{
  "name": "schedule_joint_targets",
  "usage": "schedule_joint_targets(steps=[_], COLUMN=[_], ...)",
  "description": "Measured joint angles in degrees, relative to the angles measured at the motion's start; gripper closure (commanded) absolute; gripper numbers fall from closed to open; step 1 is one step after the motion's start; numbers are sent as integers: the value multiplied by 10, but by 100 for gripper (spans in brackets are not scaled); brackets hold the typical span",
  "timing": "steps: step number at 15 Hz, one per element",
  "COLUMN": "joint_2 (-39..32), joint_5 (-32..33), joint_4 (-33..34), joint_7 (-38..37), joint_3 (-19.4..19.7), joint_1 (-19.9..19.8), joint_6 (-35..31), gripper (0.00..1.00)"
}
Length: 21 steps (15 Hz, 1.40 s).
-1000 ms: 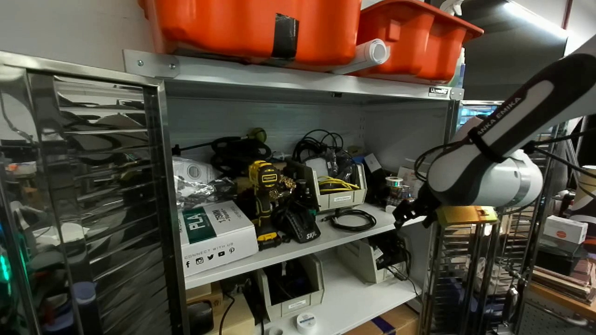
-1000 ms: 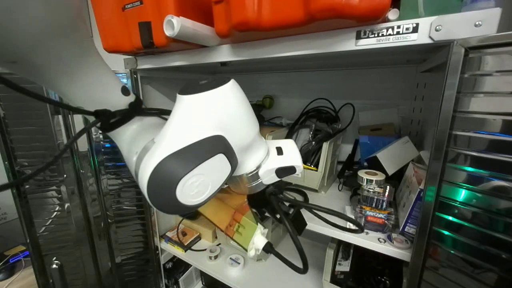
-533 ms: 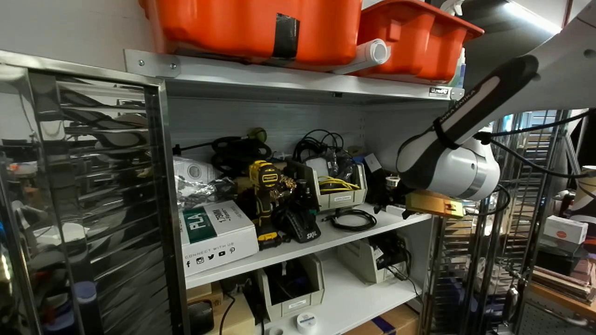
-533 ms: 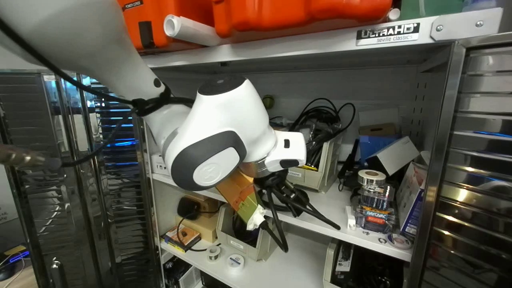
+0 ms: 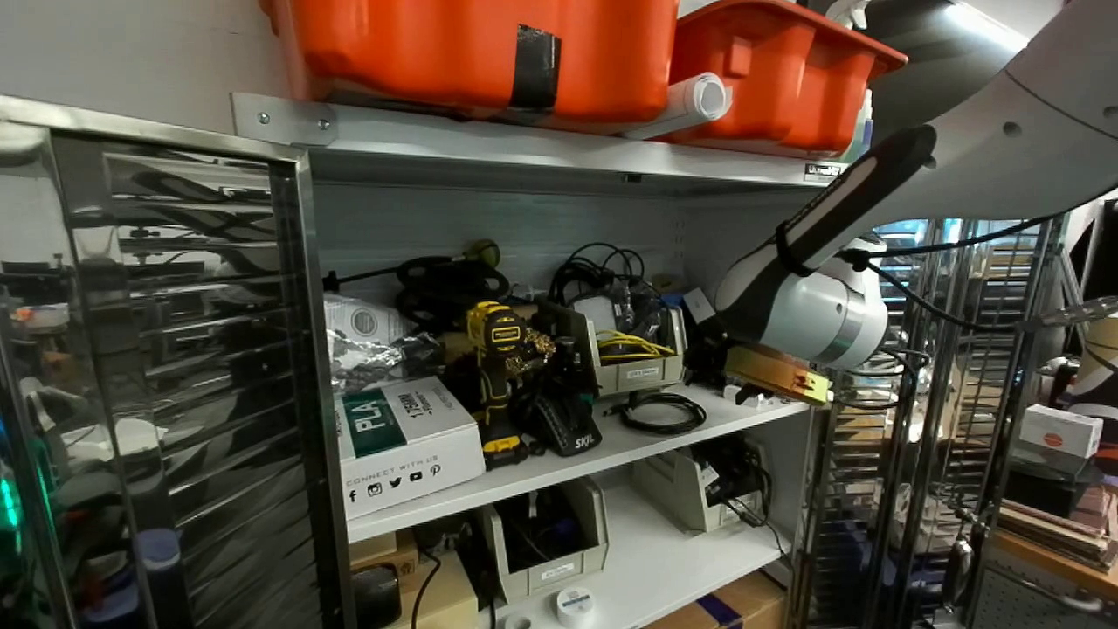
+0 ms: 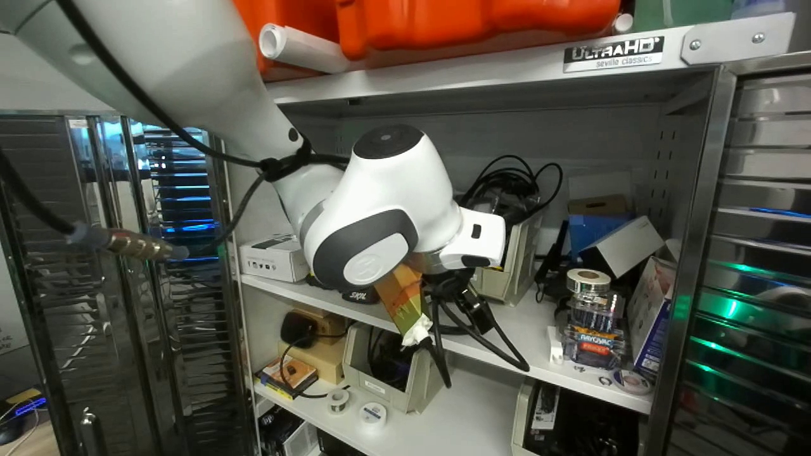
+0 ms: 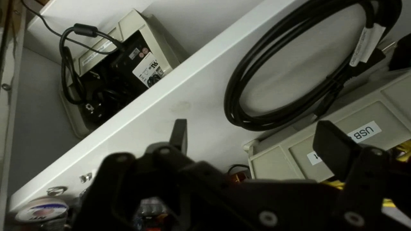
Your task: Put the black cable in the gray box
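The black cable [image 5: 668,429] lies coiled on the middle shelf in front of a gray box [image 5: 642,376] with a label and yellow cables inside. In the wrist view the coil [image 7: 236,102] is at upper right, above the gray box [image 7: 279,163], whose label reads USB. My gripper [image 7: 253,138] is open, its fingers wide apart with nothing between them. The coil lies beyond the fingertips, apart from them. In an exterior view the gripper [image 5: 721,376] is right of the coil and box, partly hidden by the arm. The arm largely hides the coil in an exterior view.
Two more gray bins [image 5: 559,563] [image 5: 699,489] stand on the lower shelf. A yellow drill [image 5: 498,349], a PLA carton [image 5: 410,441] and a black charger [image 5: 563,428] stand left of the coil. Battery packs [image 6: 595,339] and tape are near the shelf's other end. The upper shelf [image 6: 475,73] hangs above.
The arm and open gripper have moved inward over the middle shelf, toward the coil and gray box. The cable and boxes have not moved.
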<state>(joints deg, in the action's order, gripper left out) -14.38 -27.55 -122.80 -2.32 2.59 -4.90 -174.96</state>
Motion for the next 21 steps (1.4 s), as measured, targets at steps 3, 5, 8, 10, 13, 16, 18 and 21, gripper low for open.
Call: schedule_joint_targets(steps=[3,5,8,10,13,16,18,21], joint_2=[-22,-34,-47,-49,-49,-49,-49,-47], joint_5=[-27,-33,-23,2,30,42,49,57], joint_4=[27,41,51,51,52,54,53,54], joint_7=[-6,-15,-43,-78,-113,-129,-136,-144], joint_3=[-13,-15,-9,-3,4,5,9,15], joint_1=[-4,-4,-3,-3,-3,-2,-2,-3], joint_6=[25,40,58,70,92,107,120,140], gripper=[0,0,0,0,29,46,62,78])
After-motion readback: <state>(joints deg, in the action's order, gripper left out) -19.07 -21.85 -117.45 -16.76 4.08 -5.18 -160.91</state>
